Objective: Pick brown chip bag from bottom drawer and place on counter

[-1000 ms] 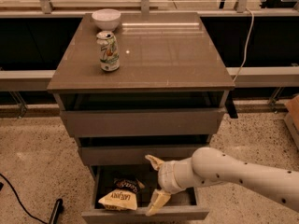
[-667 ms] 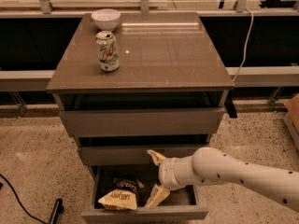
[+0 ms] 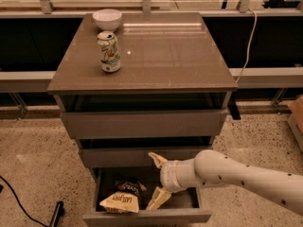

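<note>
A grey three-drawer cabinet was seen from the front and above, all drawers pulled out, the bottom drawer (image 3: pixel 147 217) furthest. A white robot arm reached in from the lower right. Its claw (image 3: pixel 151 180) hung over the right half of that drawer, open, its two cream fingers spread wide with nothing between them. The lower finger dipped into the drawer just beside the bag (image 3: pixel 121 198); the upper one sat close against the middle drawer (image 3: pixel 118 157).

The bag lay loose in the drawer's left half, cream top toward the front, dark brown body behind. The counter (image 3: pixel 161 56) above held a can (image 3: pixel 109 52) and a white bowl (image 3: pixel 107 19) on its left side.

Risks, as a judgement: the bag lay left of the gap between the fingers, so closing there would likely catch only a corner, or nothing. The crinkly film could slip out on the lift. The upper finger could snag the middle drawer's front on the way up, and the top drawer (image 3: pixel 142 123) also jutted into the path. A placement too far left could topple the can.

Readable writing: "LATE JULY" on the bag's cream top. The can showed green print on white, not legible.
</note>
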Robot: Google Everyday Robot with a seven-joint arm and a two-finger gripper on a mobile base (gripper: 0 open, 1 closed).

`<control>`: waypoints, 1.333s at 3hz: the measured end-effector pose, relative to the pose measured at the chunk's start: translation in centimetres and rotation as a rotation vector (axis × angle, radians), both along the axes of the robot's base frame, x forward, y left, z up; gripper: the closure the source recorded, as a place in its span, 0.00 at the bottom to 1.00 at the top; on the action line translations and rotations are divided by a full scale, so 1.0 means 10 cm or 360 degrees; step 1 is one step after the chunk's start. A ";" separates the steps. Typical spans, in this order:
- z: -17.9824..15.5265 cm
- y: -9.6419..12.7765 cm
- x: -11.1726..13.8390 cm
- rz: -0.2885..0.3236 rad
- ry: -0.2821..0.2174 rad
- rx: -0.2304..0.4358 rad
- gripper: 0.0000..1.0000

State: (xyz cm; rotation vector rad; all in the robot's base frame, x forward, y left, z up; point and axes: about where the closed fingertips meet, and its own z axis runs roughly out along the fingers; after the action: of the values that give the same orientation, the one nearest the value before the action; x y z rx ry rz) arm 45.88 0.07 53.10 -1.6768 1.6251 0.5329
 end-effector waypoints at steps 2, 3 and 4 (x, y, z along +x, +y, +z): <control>-1.08 0.33 0.26 0.0145 -0.0161 0.0048 0.00; -1.48 0.36 0.35 0.0184 -0.0200 -0.0007 0.00; -1.90 0.36 0.36 0.0252 -0.0178 -0.0038 0.00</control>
State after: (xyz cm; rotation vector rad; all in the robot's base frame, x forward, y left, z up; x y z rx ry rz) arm 49.49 3.65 34.08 -1.8299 1.4324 0.4891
